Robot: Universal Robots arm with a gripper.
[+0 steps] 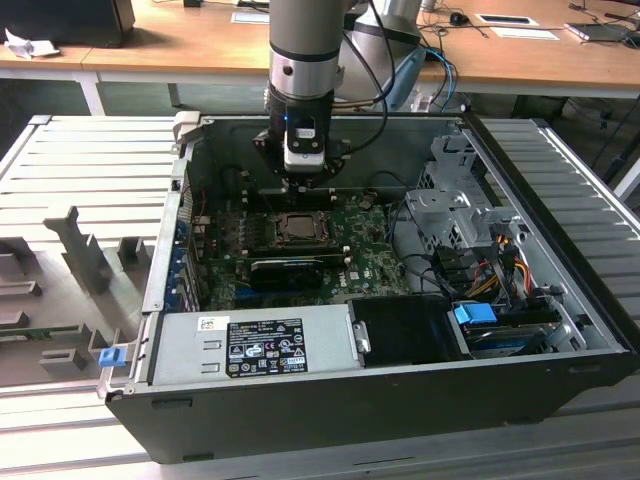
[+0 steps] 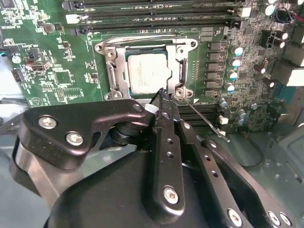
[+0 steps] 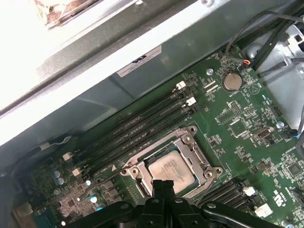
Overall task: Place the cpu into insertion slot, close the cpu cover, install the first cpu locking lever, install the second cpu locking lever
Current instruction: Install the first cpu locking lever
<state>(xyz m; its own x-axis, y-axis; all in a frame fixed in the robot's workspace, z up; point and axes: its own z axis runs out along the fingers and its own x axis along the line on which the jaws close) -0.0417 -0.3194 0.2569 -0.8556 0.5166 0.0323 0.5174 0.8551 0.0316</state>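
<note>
Second wrist view: the gripper (image 2: 163, 93) is held at a corner of the insertion slot (image 2: 108, 50), jaws pressed together, likely as a narrow pusher.

We take this for a robotics lab or an electronics workshop. A desktop computer case (image 1: 400, 395) lies open on its side on a ribbed grey metal table (image 1: 90, 170). Its green motherboard (image 1: 375, 262), the insertion slot (image 1: 297, 228) and its power supply (image 1: 250, 345) are all exposed. An industrial robot arm (image 1: 305, 50) reaches down into the case from the far side. At the exterior view's left, grey moulded fixtures (image 1: 85, 245) sit on the same table. Beyond it run wooden desks (image 1: 180, 45) carrying papers (image 1: 525, 32), a dark box (image 1: 70, 20) and loose cables (image 1: 443, 78), as a shared work room would have.
</note>
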